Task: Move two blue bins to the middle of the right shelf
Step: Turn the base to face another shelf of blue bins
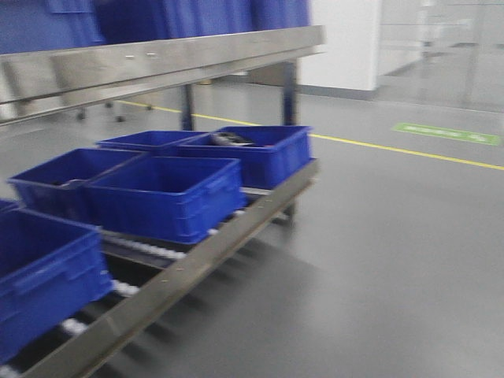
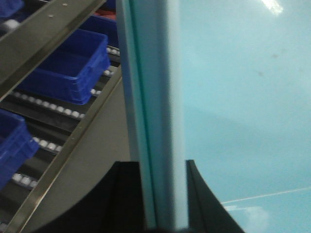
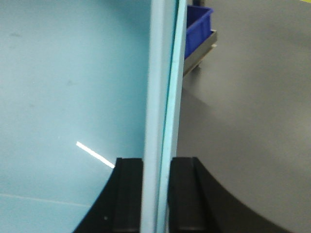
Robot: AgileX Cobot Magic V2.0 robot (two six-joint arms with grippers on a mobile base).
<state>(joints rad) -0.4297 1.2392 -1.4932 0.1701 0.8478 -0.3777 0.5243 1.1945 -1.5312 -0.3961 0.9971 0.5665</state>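
From the front view, a steel rack [image 1: 236, 228] runs away to the left, its broad brushed-steel rail [image 1: 157, 55] overhead; below that rail, dark royal-blue bins [image 1: 169, 197] sit in rows on white rollers [image 1: 150, 250], and the bin farthest from the camera [image 1: 252, 150] holds something dark, too blurred to name; right of the rack lies grey floor [image 1: 394, 236] crossed by a yellow line [image 1: 409, 150].

In the left wrist view, the left gripper [image 2: 163, 194] has its black fingers [image 2: 127, 199] clamped on the thick rim of a pale light-blue bin [image 2: 243, 97], whose smooth inside fills the frame to the right of the rim; left of the rim, the rack's dark blue bins rest on rollers.

In the right wrist view, the right gripper [image 3: 156, 194] is likewise pinched on the pale bin's rim [image 3: 163, 97]; the bin's inside lies left of the rim, grey floor and a rack corner right of it.
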